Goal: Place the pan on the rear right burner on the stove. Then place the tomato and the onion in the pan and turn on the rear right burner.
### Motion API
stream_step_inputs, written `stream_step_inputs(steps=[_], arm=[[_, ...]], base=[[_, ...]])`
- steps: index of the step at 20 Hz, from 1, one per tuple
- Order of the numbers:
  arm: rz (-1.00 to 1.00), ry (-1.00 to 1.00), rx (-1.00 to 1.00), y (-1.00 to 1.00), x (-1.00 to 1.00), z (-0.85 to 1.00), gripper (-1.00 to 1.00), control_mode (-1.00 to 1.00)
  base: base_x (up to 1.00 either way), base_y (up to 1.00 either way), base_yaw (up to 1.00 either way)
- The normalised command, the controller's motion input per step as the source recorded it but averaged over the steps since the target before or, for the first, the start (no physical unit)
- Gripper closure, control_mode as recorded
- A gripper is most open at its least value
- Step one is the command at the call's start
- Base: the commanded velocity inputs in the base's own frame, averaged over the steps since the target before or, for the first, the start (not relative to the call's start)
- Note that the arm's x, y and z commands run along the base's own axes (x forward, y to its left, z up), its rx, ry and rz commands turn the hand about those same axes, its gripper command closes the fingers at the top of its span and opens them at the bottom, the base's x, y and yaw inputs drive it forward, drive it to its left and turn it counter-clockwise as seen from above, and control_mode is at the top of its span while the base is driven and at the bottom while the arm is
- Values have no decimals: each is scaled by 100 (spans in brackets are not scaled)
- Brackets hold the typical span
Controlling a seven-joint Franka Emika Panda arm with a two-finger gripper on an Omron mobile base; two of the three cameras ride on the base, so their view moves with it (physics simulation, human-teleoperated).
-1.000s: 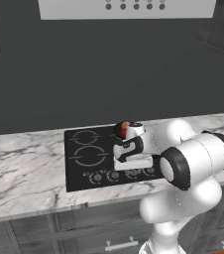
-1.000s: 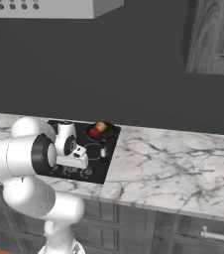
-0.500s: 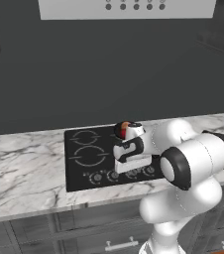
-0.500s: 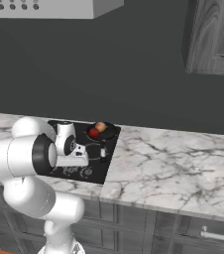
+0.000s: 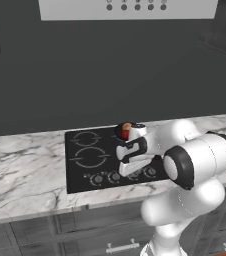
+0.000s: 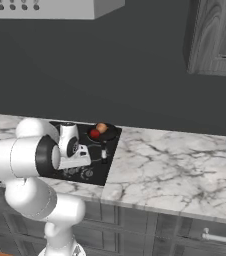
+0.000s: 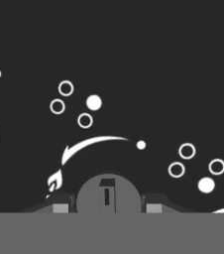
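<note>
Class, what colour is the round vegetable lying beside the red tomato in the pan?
Brownish-orange: the onion, clearest in the right base view.

Behind the hand, the pan [image 5: 123,131] is mostly hidden; the grey knob [image 7: 107,194] between the fingertips is cut off below.

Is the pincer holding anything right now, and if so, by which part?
Nothing is carried. The pincer sits at a stove knob, one fingertip on each side of it; whether they press it cannot be told. Tomato and onion lie in the pan.

Glossy black glass stove [image 5: 85,165] sits in veined marble counter [image 6: 175,170].
</note>
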Motion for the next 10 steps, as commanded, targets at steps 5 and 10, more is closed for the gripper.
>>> stream_step_inputs(steps=[5, 10], arm=[[52, 3, 14, 0, 10, -19, 100, -100], [60, 3, 10, 0, 9, -22, 100, -100]], base=[[0, 0, 0], [0, 0, 0]])
